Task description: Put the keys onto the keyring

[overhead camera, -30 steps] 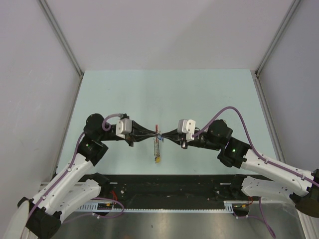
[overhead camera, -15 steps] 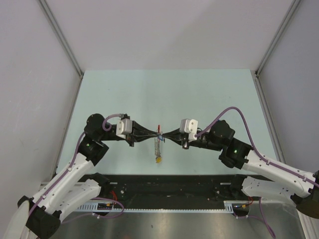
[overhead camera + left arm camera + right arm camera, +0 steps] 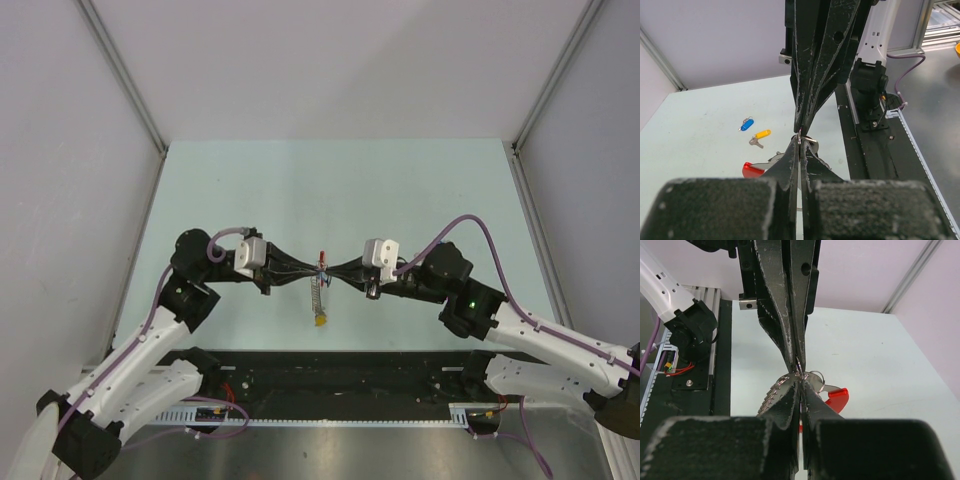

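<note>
My left gripper and right gripper meet tip to tip above the table's middle, both shut on the keyring. The ring hangs between them, its red section on top. In the left wrist view my left gripper pinches thin metal, and the red section shows at lower left. In the right wrist view my right gripper grips thin metal in front of the grey notched part beside the red section. A small split ring sits at the tips. No black-tagged key is visible.
In the left wrist view a yellow-tagged key and a small blue tag lie on the pale green table. A yellow tag shows below the ring from above. A black rail runs along the near edge. Grey walls enclose the sides.
Both grippers and the keyring between them have drifted slightly to the right. Both grips look unchanged.
</note>
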{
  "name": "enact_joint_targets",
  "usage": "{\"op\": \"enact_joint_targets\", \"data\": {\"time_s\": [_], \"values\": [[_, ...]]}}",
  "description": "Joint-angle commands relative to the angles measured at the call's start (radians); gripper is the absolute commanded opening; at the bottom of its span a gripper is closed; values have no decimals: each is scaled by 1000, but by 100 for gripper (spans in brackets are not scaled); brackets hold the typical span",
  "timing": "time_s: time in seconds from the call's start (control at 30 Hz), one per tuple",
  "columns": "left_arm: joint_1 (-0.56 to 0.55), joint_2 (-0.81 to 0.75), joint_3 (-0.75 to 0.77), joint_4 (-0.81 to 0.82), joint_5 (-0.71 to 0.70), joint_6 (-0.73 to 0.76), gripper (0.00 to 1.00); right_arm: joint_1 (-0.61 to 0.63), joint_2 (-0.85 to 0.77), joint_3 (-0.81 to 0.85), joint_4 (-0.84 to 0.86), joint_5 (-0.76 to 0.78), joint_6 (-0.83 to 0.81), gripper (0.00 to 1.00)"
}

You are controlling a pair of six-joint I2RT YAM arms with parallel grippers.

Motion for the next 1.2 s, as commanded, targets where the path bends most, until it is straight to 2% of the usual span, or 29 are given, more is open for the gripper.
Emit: {"op": "enact_joint_targets", "data": {"time_s": [0.0,0.33,0.43,0.5,0.6,0.77,0.9,1.0,1.17], "values": [[-30,10,-13,77,34,-46,0,11,-3,0,142,-25,11,0],[-31,13,-47,215,48,-164,0,10,6,-11,160,-27,12,0],[-31,4,-43,186,16,-138,0,7,5,-9,154,-21,14,0],[-31,-5,-21,87,-24,-71,0,-7,-8,-11,145,-13,17,0],[-31,-24,2,-35,-151,2,0,-44,-23,-9,134,-12,43,0],[-31,-73,33,-230,-452,36,0,-111,-31,-11,76,39,127,0],[-31,-143,10,-317,-625,37,0,-139,9,-11,-14,157,202,0],[-31,-197,-10,-348,-720,24,0,-142,89,-16,-39,238,253,0],[-31,-291,-29,-388,-869,0,0,-145,300,-20,62,324,328,0]]}}
